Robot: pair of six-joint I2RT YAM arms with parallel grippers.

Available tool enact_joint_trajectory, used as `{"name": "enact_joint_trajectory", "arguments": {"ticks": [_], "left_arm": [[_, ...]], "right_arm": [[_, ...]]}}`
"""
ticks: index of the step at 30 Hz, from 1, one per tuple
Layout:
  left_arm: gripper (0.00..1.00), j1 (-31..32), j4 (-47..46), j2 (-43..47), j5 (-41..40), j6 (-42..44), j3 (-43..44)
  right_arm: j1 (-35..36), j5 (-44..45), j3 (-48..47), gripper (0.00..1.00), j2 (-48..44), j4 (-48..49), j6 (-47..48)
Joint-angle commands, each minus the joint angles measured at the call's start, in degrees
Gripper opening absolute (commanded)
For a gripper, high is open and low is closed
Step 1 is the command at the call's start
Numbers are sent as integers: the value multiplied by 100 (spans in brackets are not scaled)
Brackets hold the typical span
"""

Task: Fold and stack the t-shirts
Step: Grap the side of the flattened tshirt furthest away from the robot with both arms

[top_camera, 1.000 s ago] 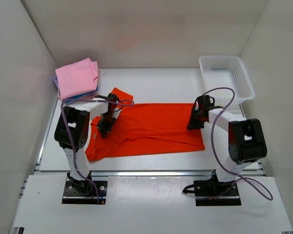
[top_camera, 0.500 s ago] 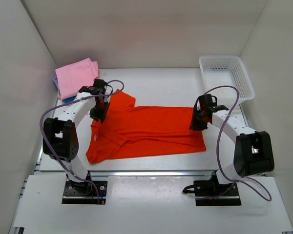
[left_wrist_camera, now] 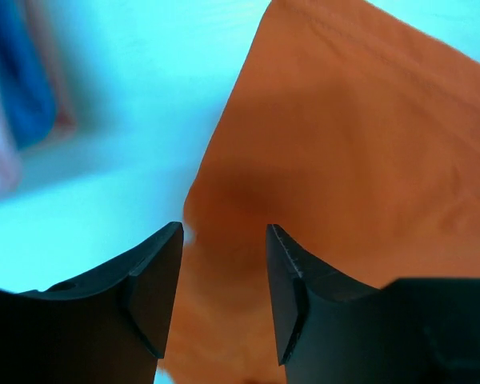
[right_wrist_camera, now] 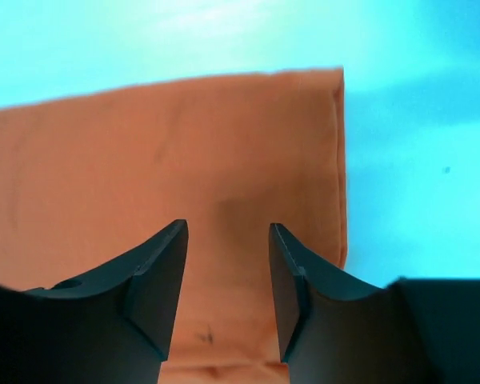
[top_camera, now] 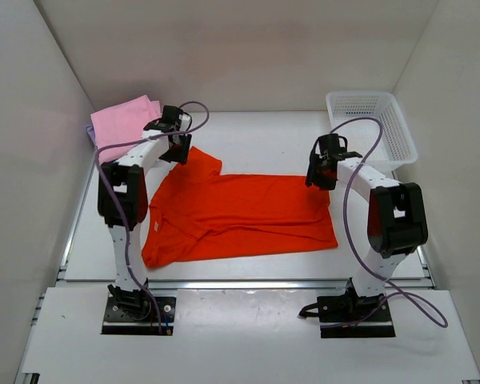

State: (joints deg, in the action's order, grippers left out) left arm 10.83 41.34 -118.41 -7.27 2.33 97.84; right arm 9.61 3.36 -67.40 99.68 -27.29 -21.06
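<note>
I have the orange t-shirt (top_camera: pixel 240 212) spread flat on the table (top_camera: pixel 256 128), collar end to the left and hem to the right, with 1 sleeve poking out at its far-left corner.

The left gripper (top_camera: pixel 178 150) hangs over that far-left sleeve. In its wrist view the 2 fingers (left_wrist_camera: pixel 156 276) stand parted with a moderate gap. Only orange cloth and the sleeve's edge show between them, and nothing is pinched. I cannot tell whether the tips touch the fabric.

The right gripper (top_camera: pixel 318 178) sits over the shirt's far-right corner. Its jaws are likewise apart and empty, with the cloth beneath them and the shirt's right edge just beside the right finger (right_wrist_camera: pixel 292 288).

Beyond the shirt's far-left corner, clear of it, lies the folded pink t-shirt (top_camera: pixel 124 124) on top of a stack. A blue t-shirt (left_wrist_camera: pixel 20 80) shows at the stack's edge, blurred. Beyond the shirt's far-right corner stands the white mesh basket (top_camera: pixel 406 132), apart from the cloth.
</note>
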Motion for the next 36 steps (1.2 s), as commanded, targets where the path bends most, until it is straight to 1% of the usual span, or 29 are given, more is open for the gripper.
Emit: {"name": "enact_joint_trajectory", "arguments": {"ticks": [1,2,6,8,10,11,12,14,15,16,20,22,24,25,26,30,35,36], "left_arm": [[57,-11,-171,-471,59,-48,603],[59,-19,-144,-690,94,-74,813],[59,-98,6,-1341,190,-163,1394],[59,-46,84,-1517,147,-145,1596],[63,-72,172,-1728,164,-145,1834],[63,-72,190,-1764,190,-154,1913],[61,-81,286,-1869,269,-136,2036],[47,-116,400,-2001,348,-145,2169],[45,-151,488,-2080,366,-154,2204],[44,-117,506,-2133,419,-119,2274],[51,-99,804,-2318,498,-92,2511],[51,-116,910,-2388,585,-92,2660],[36,-125,1085,-2494,683,-83,2827],[14,-142,1208,-2607,700,-66,2932],[0,-134,1279,-2695,779,-57,3055],[0,-222,1710,-2907,911,-5,3513],[0,-239,1728,-2758,964,-5,3373],[0,-265,1702,-2705,1025,-13,3321]], "right_arm": [[-73,367,-371,43,148,241,-30],[-73,368,-475,49,253,311,-56],[-169,376,-756,50,535,277,-83],[-170,481,-897,50,692,172,-65],[-117,534,-1011,50,728,119,-82],[-126,543,-1021,50,763,136,-117],[-134,630,-1030,50,807,84,-161],[-117,605,-1065,50,825,136,-179],[-134,622,-1091,50,834,127,-179],[-161,579,-1126,50,886,110,-258],[-108,684,-1512,51,1158,-154,-285],[-56,745,-1679,50,1307,-364,-284],[-20,868,-1777,51,1414,-487,-311],[-20,877,-1829,52,1440,-488,-337],[-3,895,-1899,52,1510,-514,-381],[67,860,-2093,52,1782,-689,-478],[112,798,-2286,51,2125,-865,-514],[120,755,-2382,49,2204,-970,-548]]}}
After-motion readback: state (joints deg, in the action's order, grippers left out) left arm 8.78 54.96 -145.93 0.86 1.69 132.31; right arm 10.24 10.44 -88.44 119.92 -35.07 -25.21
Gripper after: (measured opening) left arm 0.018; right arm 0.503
